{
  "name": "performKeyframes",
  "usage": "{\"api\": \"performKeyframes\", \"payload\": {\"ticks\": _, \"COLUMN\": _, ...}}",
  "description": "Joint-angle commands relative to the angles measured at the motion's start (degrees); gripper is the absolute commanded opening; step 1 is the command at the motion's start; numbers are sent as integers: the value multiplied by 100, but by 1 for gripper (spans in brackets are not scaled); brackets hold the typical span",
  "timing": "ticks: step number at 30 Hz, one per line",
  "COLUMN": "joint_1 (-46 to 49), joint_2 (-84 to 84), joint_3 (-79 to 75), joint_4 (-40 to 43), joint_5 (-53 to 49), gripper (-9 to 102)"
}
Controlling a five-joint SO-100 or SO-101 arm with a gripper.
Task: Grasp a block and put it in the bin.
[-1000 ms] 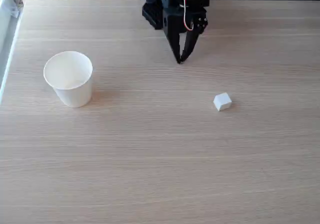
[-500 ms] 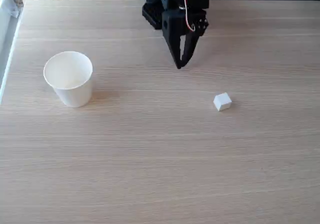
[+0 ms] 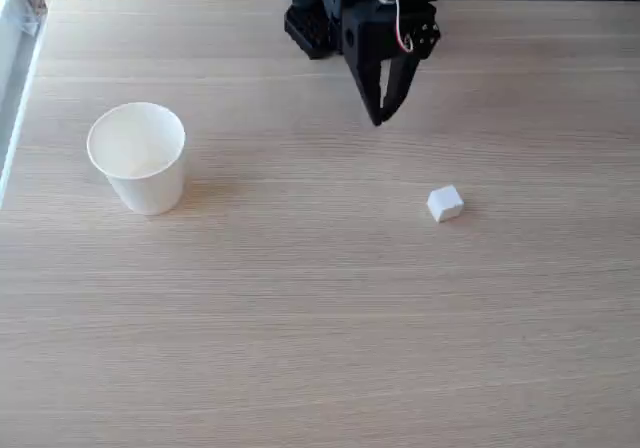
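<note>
Lying on table (image 3: 300, 318): one block (image 3: 445, 204), one bin (image 3: 138, 156); fingers (image 3: 379, 118) closed, empty.

We see bright, even, diffuse lighting across the pale wooden worktop (image 3: 320, 318). Shadows are soft: a faint one lies right of the paper cup (image 3: 138, 158), another beside the white cube (image 3: 445, 204). The picture is slightly soft overall. The black arm lacks detail.
</note>
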Motion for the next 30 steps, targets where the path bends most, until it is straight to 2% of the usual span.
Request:
{"api": "performKeyframes", "payload": {"ticks": 1, "joint_1": 9, "joint_2": -571, "joint_3": -562, "joint_4": -141, "joint_5": 246, "gripper": 10}}
{"api": "performKeyframes", "payload": {"ticks": 5, "joint_1": 44, "joint_2": -976, "joint_3": -782, "joint_4": -114, "joint_5": 290, "gripper": 22}}
{"api": "performKeyframes", "payload": {"ticks": 12, "joint_1": 18, "joint_2": -1406, "joint_3": -958, "joint_4": 97, "joint_5": 563, "gripper": 32}}
{"api": "performKeyframes", "payload": {"ticks": 30, "joint_1": -220, "joint_2": -2830, "joint_3": -1547, "joint_4": -527, "joint_5": 888, "gripper": 32}}
